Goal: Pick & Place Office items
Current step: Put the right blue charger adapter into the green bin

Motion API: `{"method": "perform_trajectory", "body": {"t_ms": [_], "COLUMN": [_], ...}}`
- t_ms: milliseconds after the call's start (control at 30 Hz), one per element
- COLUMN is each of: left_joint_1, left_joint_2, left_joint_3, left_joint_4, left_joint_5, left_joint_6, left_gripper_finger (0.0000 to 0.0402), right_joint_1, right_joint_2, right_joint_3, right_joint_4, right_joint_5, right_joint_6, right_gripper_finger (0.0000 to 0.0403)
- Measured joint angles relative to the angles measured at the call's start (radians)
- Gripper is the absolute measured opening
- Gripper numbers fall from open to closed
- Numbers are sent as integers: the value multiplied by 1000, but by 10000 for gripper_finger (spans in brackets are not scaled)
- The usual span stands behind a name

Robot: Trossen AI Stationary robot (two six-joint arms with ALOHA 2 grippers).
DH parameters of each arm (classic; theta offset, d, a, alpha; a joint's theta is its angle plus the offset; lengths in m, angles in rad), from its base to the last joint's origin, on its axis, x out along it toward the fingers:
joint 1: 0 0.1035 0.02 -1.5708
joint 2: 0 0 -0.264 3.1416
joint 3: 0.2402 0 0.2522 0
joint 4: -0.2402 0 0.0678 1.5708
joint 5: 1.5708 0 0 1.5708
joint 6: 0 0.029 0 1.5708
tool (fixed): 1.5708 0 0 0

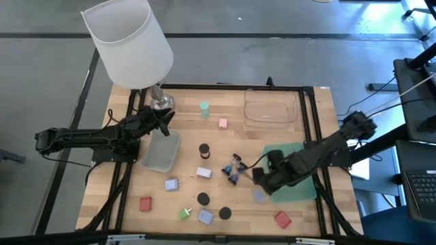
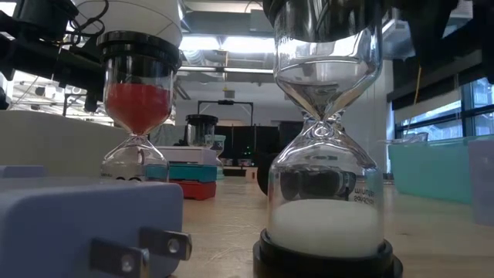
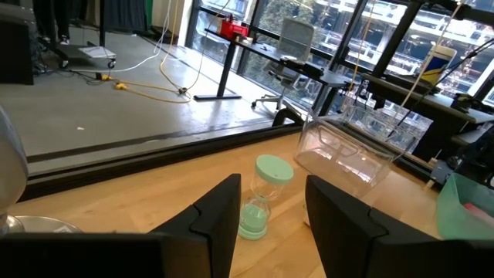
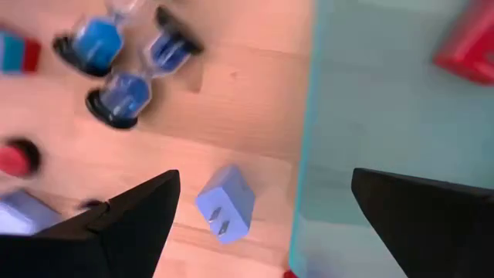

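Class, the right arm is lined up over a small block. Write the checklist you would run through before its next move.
1. Right pincer open: ok.
2. Lilac-blue plug block lies between its fingers: ok.
3. Blue hourglasses lie apart from that block: ok.
4. Green tray has bare floor beside the red block: ok.
5. Left pincer waits far off, by the lamp: ok.
6. Right pincer low enough to grip: not yet.
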Motion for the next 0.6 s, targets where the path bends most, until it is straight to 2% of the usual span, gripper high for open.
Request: {"method": "perform_trajectory", "body": {"t_ms": [133,267,600], "left_joint_1": [0,0,0], "left_joint_2": [0,0,0], "left_joint_3": [0,0,0], "left_joint_4": [0,0,0], "left_joint_5": [0,0,0], "left_joint_6": [0,0,0], "left_gripper_finger": [143,143,143], "right_joint_1": [-6,-7,24], "right_joint_2": [84,116,176], "right_joint_3": [78,119,119], "right_joint_4": [4,14,69], "right_joint_5": [35,40,38], "right_joint_6": [-177,-293,-311], "right_gripper_finger": [384,384,384]}}
